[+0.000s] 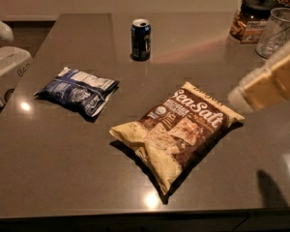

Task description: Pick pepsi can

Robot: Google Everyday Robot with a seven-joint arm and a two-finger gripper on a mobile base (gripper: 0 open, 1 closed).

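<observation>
- Pepsi can [140, 39] is standing upright near the table's [63, 178] far edge.
- Gripper [267, 83] is hovering at the right, well apart from the can; whether it is open or closed cannot be told.

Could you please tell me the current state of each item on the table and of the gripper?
pepsi can: upright, far side of the table, not held.
blue snack bag: lying flat, left of centre.
Sea Salt chip bag: lying flat, puffed, near centre.
jar: upright, black lid on.
gripper: at the right edge, above the table, apart from the can.
</observation>
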